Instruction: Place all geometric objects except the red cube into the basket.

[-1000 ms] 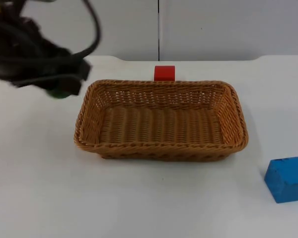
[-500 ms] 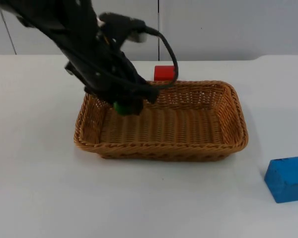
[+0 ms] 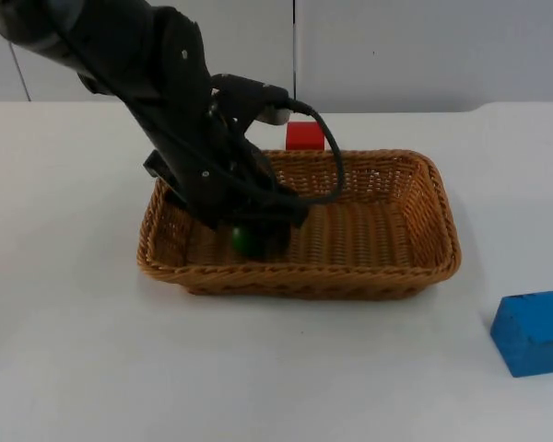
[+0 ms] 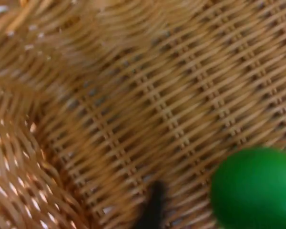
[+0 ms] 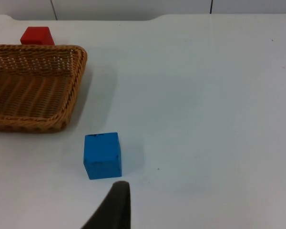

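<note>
Nearest to us, a blue cube (image 3: pixel 533 332) sits on the white table top (image 3: pixel 74 350), well apart from the rectangular woven wicker basket (image 3: pixel 441 241) and off its right front corner. From the right wrist view we see the same blue cube (image 5: pixel 102 155) on the table beyond that arm's black fingertip (image 5: pixel 112 206), with the basket's corner (image 5: pixel 71 86) further on; whether the right gripper is open or closed we cannot tell, and this arm waits off to the side.

Next comes the basket itself, lying long side toward us in the middle of the table. The left gripper (image 3: pixel 254 238) reaches down inside its left half, close above the woven floor near the front wall. At its tip we see a small green ball (image 3: pixel 242 240). The left wrist view shows the green ball (image 4: pixel 255 188) just over the weave (image 4: pixel 148 95), beside 1 dark fingertip (image 4: pixel 152 210). We cannot make out whether the fingers grip the ball or have spread apart.

Farthest from us, a red cube (image 3: pixel 305 135) stands on the table just behind the basket's back rim, in front of the grey partition wall (image 3: pixel 424 46).
</note>
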`<action>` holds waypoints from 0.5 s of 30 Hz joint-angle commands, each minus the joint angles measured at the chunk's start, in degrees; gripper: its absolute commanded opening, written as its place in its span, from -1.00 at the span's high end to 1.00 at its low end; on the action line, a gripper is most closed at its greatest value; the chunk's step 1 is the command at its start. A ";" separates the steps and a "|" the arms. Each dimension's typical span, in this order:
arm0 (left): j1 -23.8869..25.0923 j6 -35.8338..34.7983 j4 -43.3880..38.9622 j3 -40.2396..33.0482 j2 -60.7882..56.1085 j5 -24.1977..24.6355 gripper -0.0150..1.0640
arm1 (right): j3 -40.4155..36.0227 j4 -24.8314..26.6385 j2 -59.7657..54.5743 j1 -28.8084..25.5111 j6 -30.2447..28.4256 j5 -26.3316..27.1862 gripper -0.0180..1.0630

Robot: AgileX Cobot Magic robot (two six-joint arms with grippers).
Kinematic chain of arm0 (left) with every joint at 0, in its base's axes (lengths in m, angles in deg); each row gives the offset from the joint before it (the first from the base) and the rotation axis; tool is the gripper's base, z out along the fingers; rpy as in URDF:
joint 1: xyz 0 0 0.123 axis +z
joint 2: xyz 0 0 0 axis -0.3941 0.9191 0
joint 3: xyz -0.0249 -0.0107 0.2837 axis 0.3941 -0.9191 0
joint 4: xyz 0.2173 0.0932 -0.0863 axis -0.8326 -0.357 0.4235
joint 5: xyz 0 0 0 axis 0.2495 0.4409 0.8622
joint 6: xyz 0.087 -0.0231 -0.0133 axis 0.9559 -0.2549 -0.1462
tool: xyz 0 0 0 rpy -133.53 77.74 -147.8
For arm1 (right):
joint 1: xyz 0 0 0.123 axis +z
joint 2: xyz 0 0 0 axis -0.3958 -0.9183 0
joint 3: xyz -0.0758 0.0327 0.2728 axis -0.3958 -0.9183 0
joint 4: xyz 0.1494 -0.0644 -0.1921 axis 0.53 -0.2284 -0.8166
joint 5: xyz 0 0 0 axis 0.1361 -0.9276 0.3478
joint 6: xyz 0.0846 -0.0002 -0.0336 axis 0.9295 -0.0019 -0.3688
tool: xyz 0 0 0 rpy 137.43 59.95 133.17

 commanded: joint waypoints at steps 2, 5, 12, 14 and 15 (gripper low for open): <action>-0.26 -0.16 2.24 0.25 -0.93 2.67 -0.98 | -0.36 -0.08 0.21 -0.44 -0.04 0.18 -0.98; -0.26 -0.07 2.65 0.25 -3.37 5.70 -0.97 | -0.36 -0.21 0.21 -0.44 -0.04 0.18 -0.98; -0.26 0.24 2.78 0.25 -12.70 10.01 -0.97 | -0.36 -0.21 0.21 -0.44 -0.04 0.18 -0.98; -0.26 0.24 2.89 0.25 -18.22 12.28 -0.97 | -0.36 -0.21 0.21 -0.44 -0.04 0.18 -0.98; -0.26 0.24 2.89 0.25 -20.41 13.13 -0.97 | -0.36 -0.21 0.21 -0.44 -0.04 0.18 -0.98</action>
